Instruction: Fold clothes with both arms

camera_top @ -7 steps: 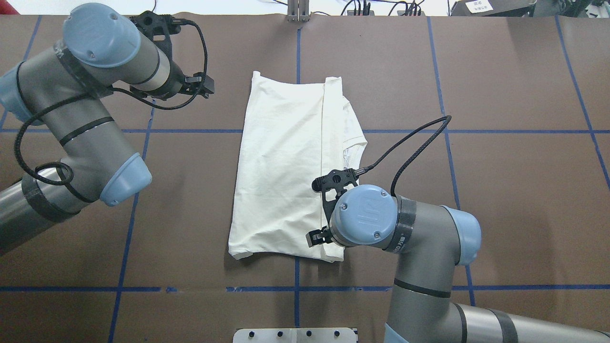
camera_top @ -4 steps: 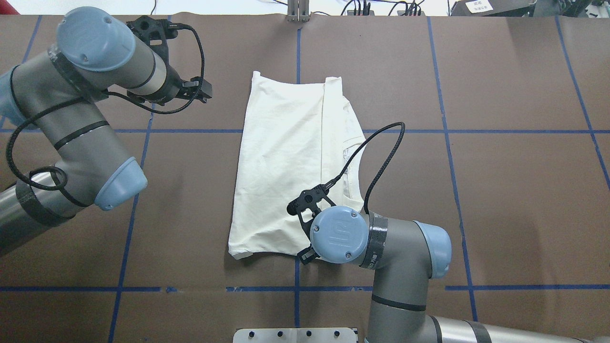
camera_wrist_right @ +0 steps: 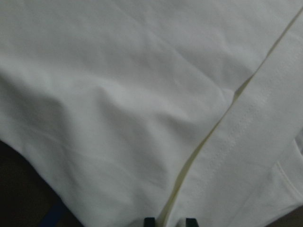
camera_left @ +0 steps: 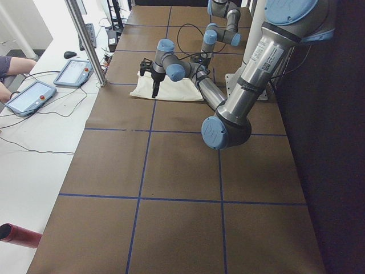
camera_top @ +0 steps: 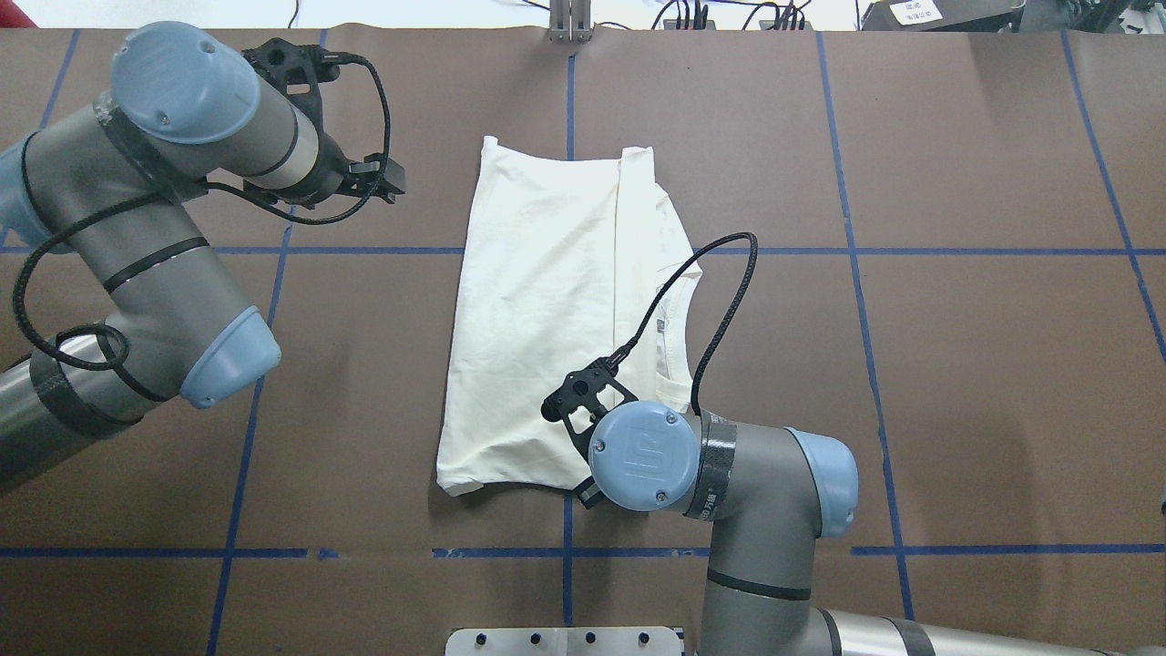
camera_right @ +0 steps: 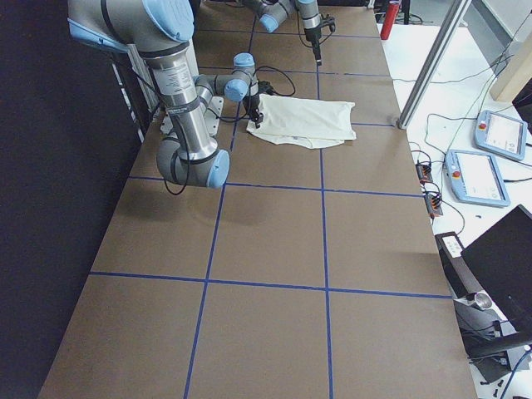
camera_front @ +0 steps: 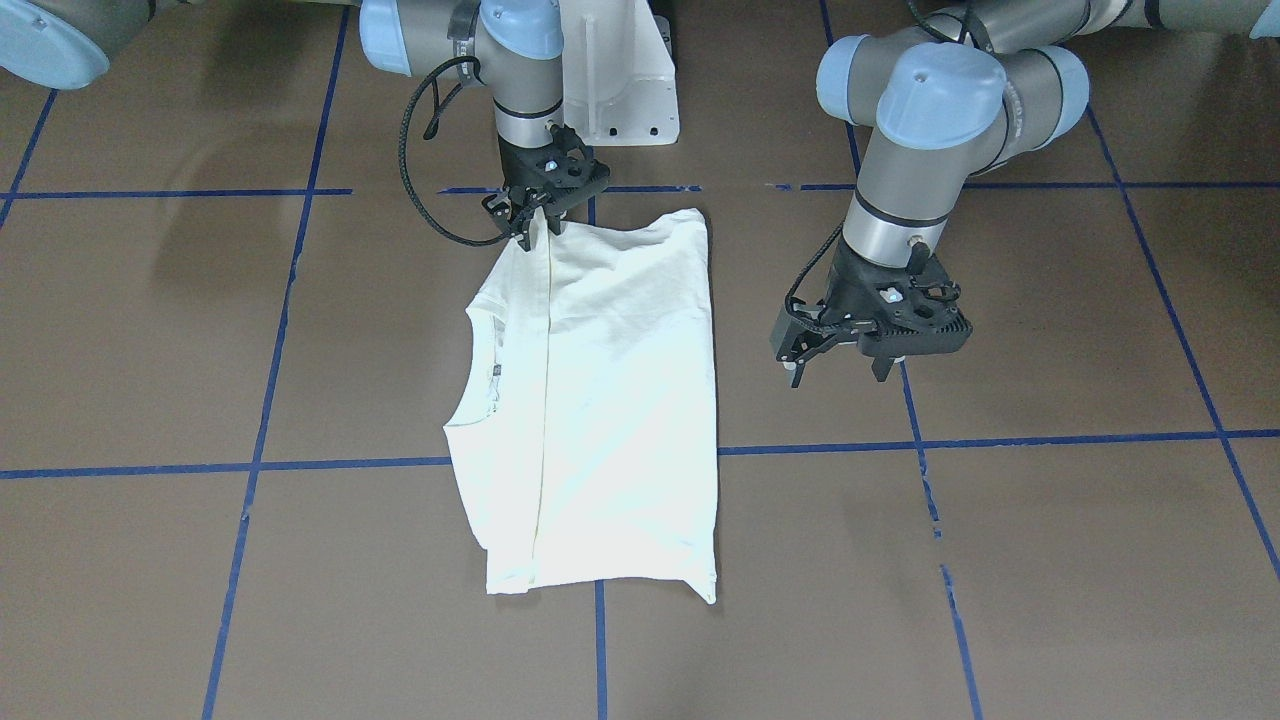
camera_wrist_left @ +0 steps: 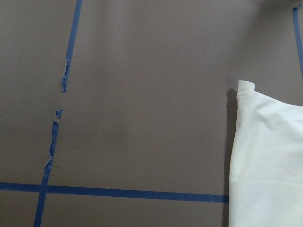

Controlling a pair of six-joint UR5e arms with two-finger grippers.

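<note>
Here's the shirt (camera_front: 620,400), flat mid-table (camera_front: 1000,560), plain cream side up, one side folded in, collar on the robot's right. The right gripper (camera_front: 530,222) is down on the edge nearest the robot, its fingertips (camera_wrist_right: 149,221) a narrow gap apart astride the folded flap's edge. Whether they're actually biting cloth, I cannot tell. The left gripper (camera_front: 842,368) hangs spread wide and empty, off the shirt beside its other long edge. The danger: if only the right side lifts, the cloth will likely drag and skew, pulling that fold open. Pinching just the top layer would peel the flap back, and a late or off-edge left grab should leave the next fold crooked.
</note>
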